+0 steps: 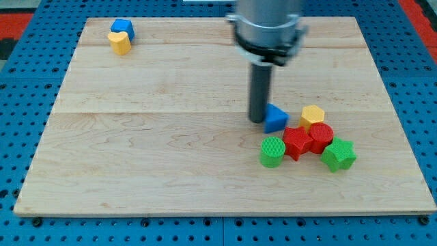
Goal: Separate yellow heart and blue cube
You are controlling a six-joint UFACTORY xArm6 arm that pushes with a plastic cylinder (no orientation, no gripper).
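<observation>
Sitting on a wooden board (157,157), the blocks make two groups that are far apart.

The yellow heart (119,42) and the blue cube (123,28) are up in the view's top left corner of the board. They touch each other. The cube is just behind the heart, a little to the right of it. Both are near the board's top edge.

My tip (257,120) is down on the board near the middle, a bit to the view's right. It is well apart from the heart and the cube. The tip is right beside a blue triangle (275,119), on that block's left side. It looks like they touch, but I cannot tell for sure. The rod goes up into a big grey metal part at the view's top.

There is no pincer here, only the rod, so nothing is open, closed or gripping.

The other blocks sit close together to the right of the tip and below it. A yellow hexagon (313,115) is just right of the triangle. Under it are a red cylinder (321,137) and a red star (296,141), touching each other. A green cylinder (272,152) is left of the red star. A green star (339,154) is on the right, by the red cylinder.

The board lies on a blue table (27,82) with lots of little holes.
</observation>
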